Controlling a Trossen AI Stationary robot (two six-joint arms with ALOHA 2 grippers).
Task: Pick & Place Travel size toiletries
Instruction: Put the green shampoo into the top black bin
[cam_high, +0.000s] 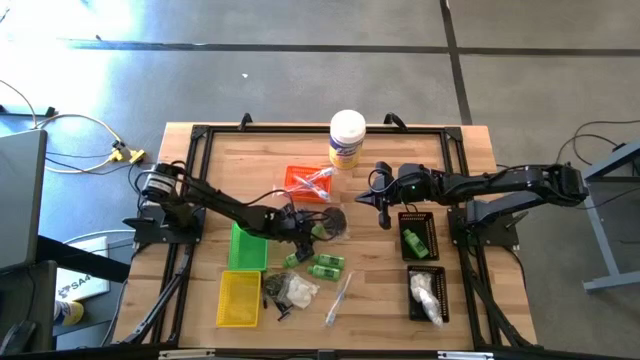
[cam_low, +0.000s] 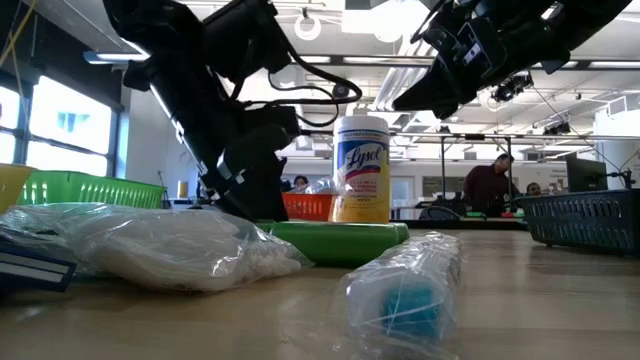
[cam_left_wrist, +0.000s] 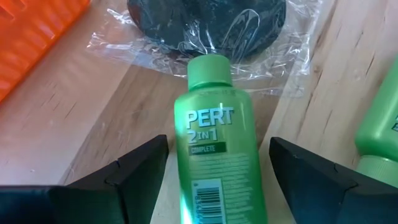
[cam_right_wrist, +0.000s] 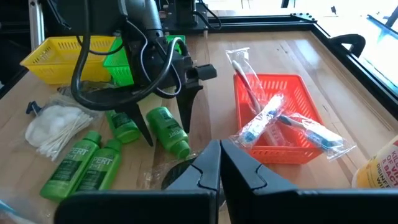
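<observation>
A green Pert bottle (cam_left_wrist: 214, 155) lies on its side on the wood, its cap toward a black piece in a clear bag (cam_left_wrist: 205, 18). My left gripper (cam_left_wrist: 219, 142) is open, pointing down, one finger on either side of the bottle (cam_right_wrist: 166, 129), with a gap showing on both sides. It sits at the table's middle (cam_high: 308, 232). My right gripper (cam_right_wrist: 219, 149) is shut and empty, hovering above the table right of centre (cam_high: 386, 215). More green bottles (cam_high: 326, 266), a bag of white fluffy bits (cam_high: 296, 290) and a wrapped stick (cam_high: 340, 297) lie toward the near edge.
An orange tray (cam_high: 294, 176) holds wrapped sticks (cam_right_wrist: 273, 118); the white Lysol canister (cam_high: 347, 138) stands behind it. Green tray (cam_high: 247, 248) and yellow tray (cam_high: 240, 298) sit at the left. Two black trays at the right hold a green bottle (cam_high: 414, 241) and a white fluffy bag (cam_high: 425, 295).
</observation>
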